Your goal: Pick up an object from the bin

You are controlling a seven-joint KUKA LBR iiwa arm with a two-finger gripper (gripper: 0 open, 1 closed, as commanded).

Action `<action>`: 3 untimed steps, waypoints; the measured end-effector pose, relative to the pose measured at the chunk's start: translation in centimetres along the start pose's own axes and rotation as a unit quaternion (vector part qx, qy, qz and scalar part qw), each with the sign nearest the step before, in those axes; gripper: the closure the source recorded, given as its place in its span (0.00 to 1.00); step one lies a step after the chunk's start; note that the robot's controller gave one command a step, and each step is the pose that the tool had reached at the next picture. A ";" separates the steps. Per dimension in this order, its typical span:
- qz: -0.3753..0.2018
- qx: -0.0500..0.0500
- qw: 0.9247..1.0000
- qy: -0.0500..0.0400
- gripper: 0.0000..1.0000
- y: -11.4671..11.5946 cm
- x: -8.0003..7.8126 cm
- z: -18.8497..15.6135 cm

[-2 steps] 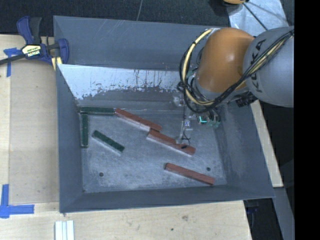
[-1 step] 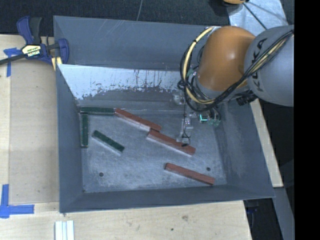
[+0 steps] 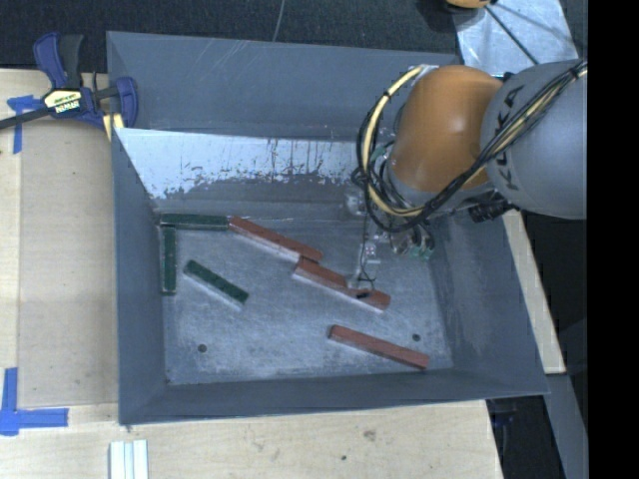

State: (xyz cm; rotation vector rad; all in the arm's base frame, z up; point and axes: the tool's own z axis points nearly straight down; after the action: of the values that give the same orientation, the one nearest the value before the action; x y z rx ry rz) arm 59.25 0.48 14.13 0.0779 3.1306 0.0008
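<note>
The hand [image 3: 363, 285] is down at the right end of a red-brown flat stick [image 3: 324, 278] lying near the middle of the grey bin [image 3: 140, 347]. I cannot tell how far open it is or whether it grips that stick. A 2nd red-brown stick [image 3: 275, 239] lies just up-left of it, a 3rd red-brown stick [image 3: 379, 347] below-right, and 3 green sticks [image 3: 215, 281] to its left.
</note>
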 end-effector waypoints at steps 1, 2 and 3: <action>0.014 0.000 1.000 0.002 0.00 0.0 1.3 5.6; 0.025 0.000 1.000 0.001 1.00 1.1 1.2 6.9; 0.025 0.000 1.000 0.001 1.00 1.1 1.2 6.9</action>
State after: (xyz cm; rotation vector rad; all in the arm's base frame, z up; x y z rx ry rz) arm 58.18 1.61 7.18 0.1571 3.1298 0.0012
